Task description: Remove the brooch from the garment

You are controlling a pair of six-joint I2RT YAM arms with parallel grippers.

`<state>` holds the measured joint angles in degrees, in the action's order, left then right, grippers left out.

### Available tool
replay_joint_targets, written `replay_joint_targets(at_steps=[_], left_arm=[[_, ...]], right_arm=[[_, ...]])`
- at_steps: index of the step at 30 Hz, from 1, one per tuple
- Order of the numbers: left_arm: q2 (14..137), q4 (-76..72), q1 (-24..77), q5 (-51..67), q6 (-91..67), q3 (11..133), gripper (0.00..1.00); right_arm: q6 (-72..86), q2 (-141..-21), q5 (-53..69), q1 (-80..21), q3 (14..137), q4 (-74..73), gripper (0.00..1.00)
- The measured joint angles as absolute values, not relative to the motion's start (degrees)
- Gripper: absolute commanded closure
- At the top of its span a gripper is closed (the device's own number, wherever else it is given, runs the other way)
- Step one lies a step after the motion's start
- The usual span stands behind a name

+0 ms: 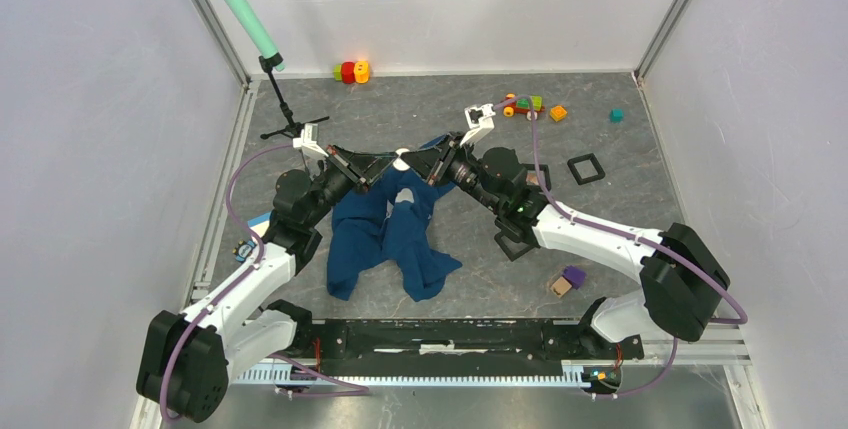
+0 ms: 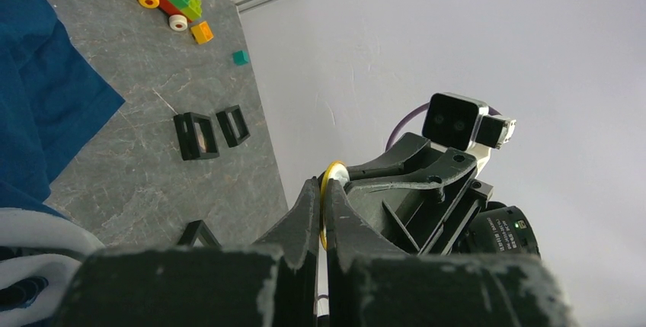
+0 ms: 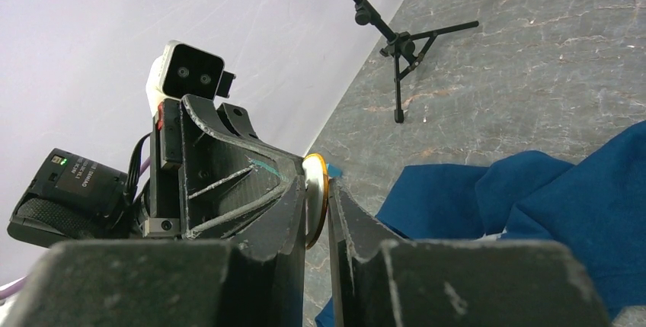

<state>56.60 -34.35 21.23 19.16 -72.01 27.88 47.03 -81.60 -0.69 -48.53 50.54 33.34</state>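
Fingers (image 2: 305,216) of left gripper (image 1: 388,163) and right gripper (image 1: 413,161) are both pinching one brooch (image 3: 315,197), its disc standing edge-up. One shirt (image 1: 385,234) is lying crumpled, stretching near to far.

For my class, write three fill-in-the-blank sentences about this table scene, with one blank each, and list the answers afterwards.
1. The garment lying on the table is dark ____.
2. The left gripper and the right gripper meet above the garment, both shut on the round ____.
3. The tripod stand holds up a pale ____ foam tube.
Missing words: blue; brooch; green.
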Motion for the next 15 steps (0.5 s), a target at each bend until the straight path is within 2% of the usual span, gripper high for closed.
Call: replay_joint_targets(at_steps=[15], left_arm=[[56.58,-33.8,21.02,18.5,-72.01,27.88,0.98]], right_arm=[[45.39,-83.24,-4.25,-49.43,49.74,37.58,0.8]])
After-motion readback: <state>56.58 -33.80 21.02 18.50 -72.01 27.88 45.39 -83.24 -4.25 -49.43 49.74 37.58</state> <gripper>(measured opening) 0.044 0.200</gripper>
